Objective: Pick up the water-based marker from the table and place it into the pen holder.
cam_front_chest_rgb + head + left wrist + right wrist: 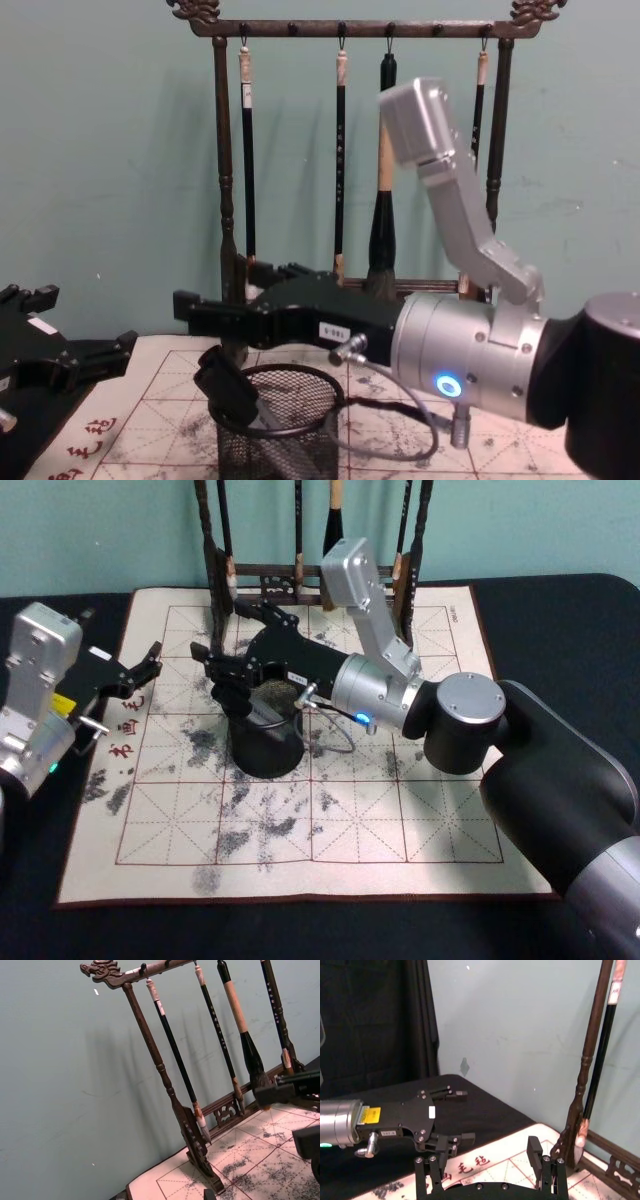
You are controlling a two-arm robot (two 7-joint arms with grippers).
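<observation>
- Over the middle of the felt mat (400, 820), my right gripper (215, 345) hangs just above the rim of the pen holder (285, 420), reaching in from the right side.
- Its fingers (228, 388) are spread apart; both are above the edge of the holder.
- A light grey slanted thing lies inside the mesh cup, under the fingers; it may be the water-based marker (268, 422), but I cannot tell for sure, and I cannot tell whether a finger touches it.
- The pen holder stands upright on the mat, in front of the wooden brush rack (222, 150), where four brushes (384, 190) hang.
- My left gripper (140, 668) rests at the left edge of the mat, well apart from the holder, with its fingers released and nothing between them.
</observation>
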